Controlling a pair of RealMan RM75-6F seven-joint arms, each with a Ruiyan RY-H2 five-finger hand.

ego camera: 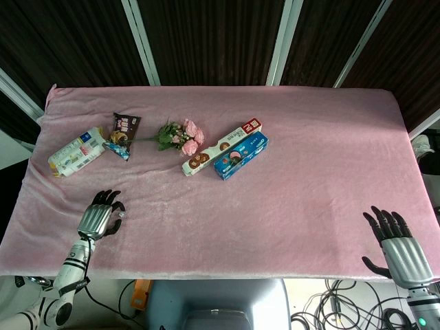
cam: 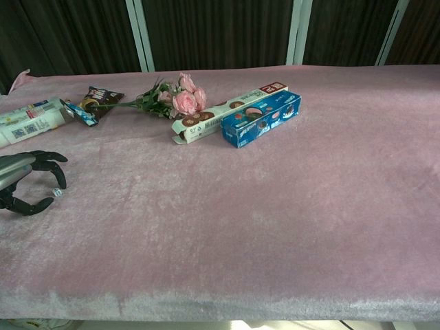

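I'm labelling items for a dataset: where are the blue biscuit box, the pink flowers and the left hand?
blue biscuit box point(cam: 261, 121): chest view, middle of its long side.
pink flowers point(cam: 184, 102): chest view, on a bloom.
left hand point(ego camera: 100, 218): head view, back of the hand.

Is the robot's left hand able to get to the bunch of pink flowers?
Probably yes. The left hand hovers over the pink cloth with bare cloth between it and the bunch of pink flowers. The dark snack packet lies beside the stems, not across the way.
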